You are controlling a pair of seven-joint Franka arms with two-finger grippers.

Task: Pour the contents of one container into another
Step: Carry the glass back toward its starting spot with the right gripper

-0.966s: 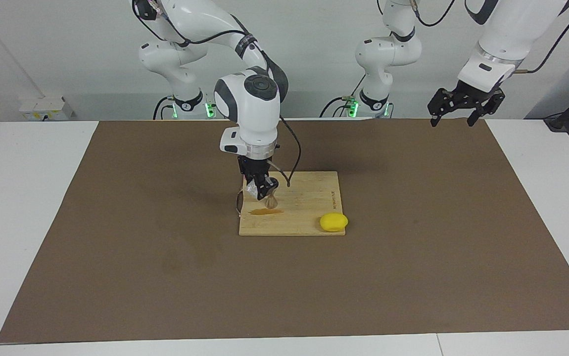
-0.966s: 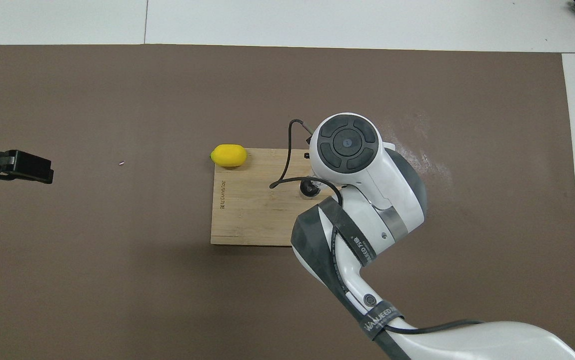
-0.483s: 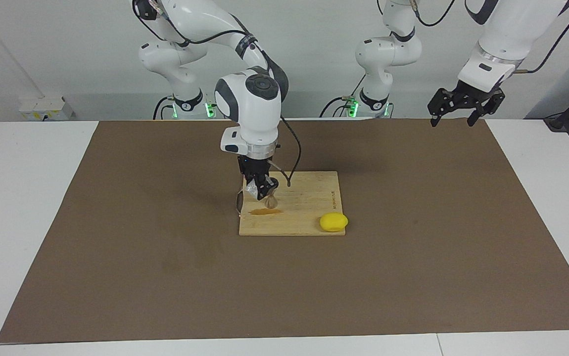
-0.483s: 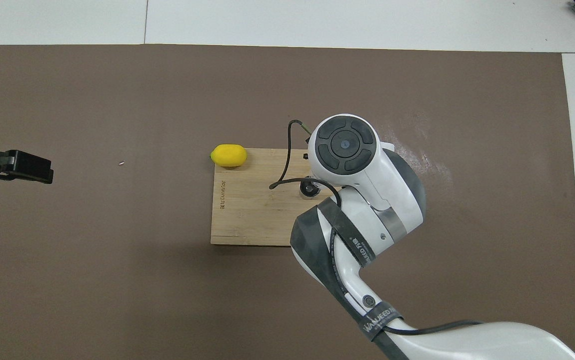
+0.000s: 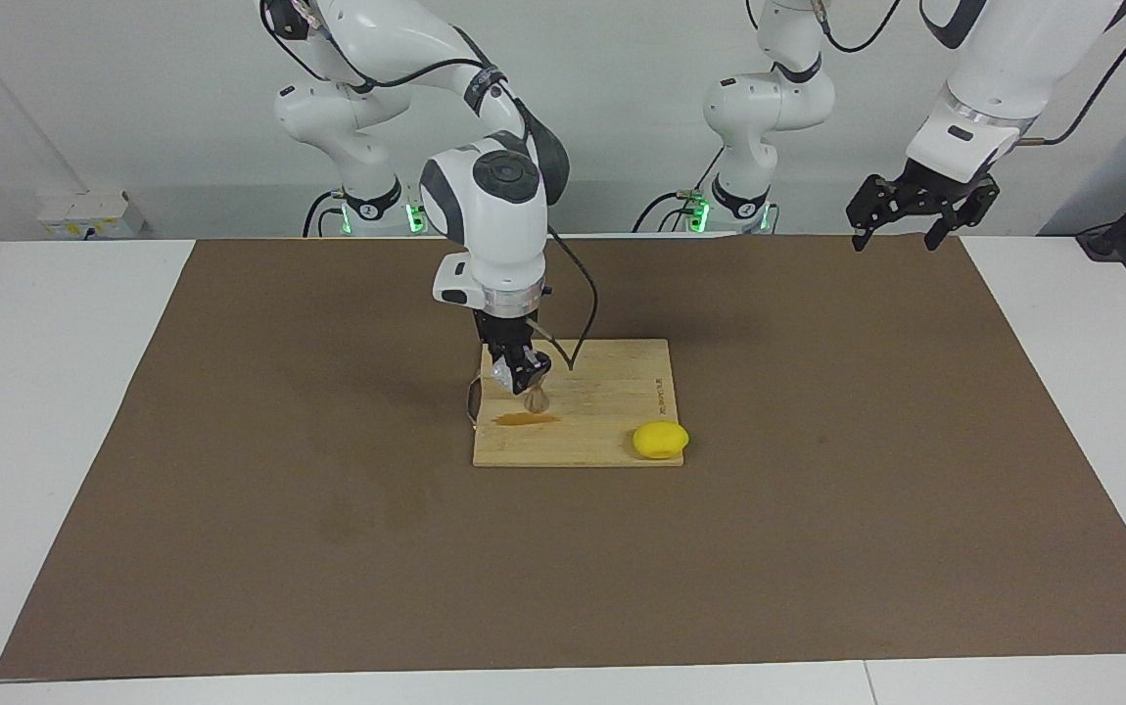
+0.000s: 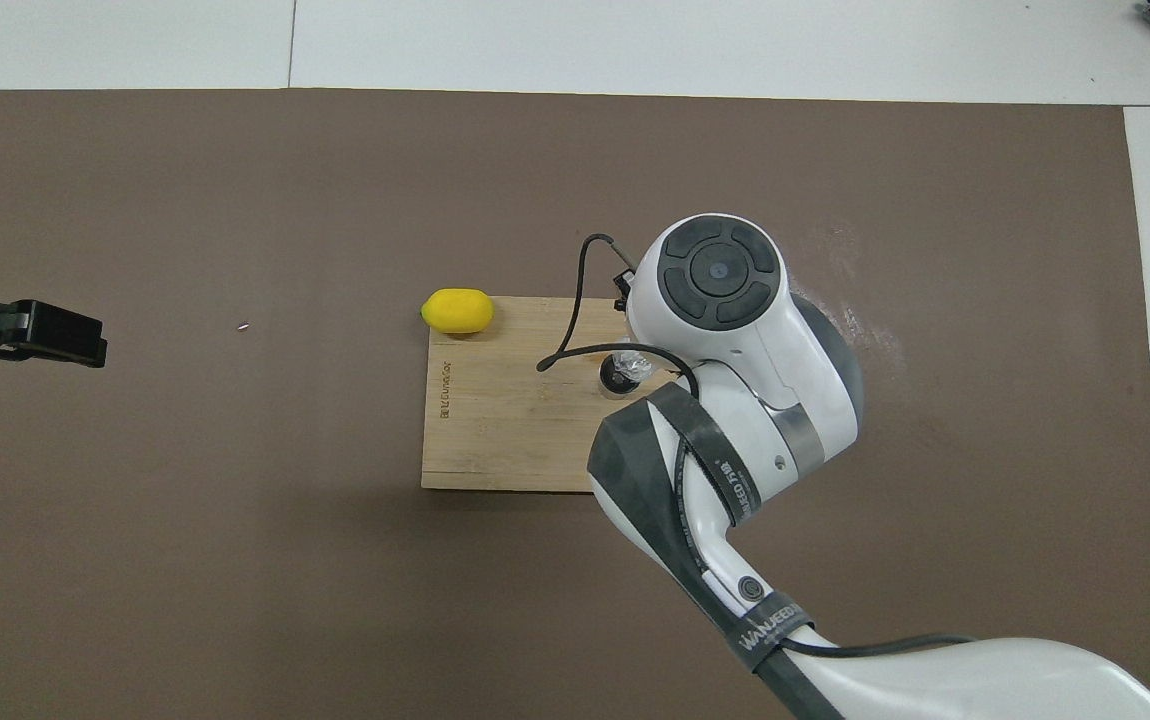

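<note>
My right gripper (image 5: 514,375) hangs low over the wooden cutting board (image 5: 612,392), shut on the small clear cup (image 5: 498,375), which it holds tilted. The steel jigger (image 5: 536,398) stands on the board right beside and just under the cup. In the overhead view the right wrist covers the gripper; only the jigger's dark mouth (image 6: 619,374) and a glint of the cup (image 6: 637,357) show on the board (image 6: 495,430). My left gripper (image 5: 901,217) waits open, high over the mat's corner at the left arm's end, and shows in the overhead view too (image 6: 55,335).
A yellow lemon (image 5: 661,440) (image 6: 457,310) sits at the board's corner farthest from the robots, toward the left arm's end. A brown wet streak (image 5: 527,419) lies on the board, farther from the robots than the jigger. A black cable (image 6: 575,320) loops beside the right wrist.
The right wrist has turned and shifted slightly; more of the tilted cup now shows in the overhead view. The left arm has not moved.
</note>
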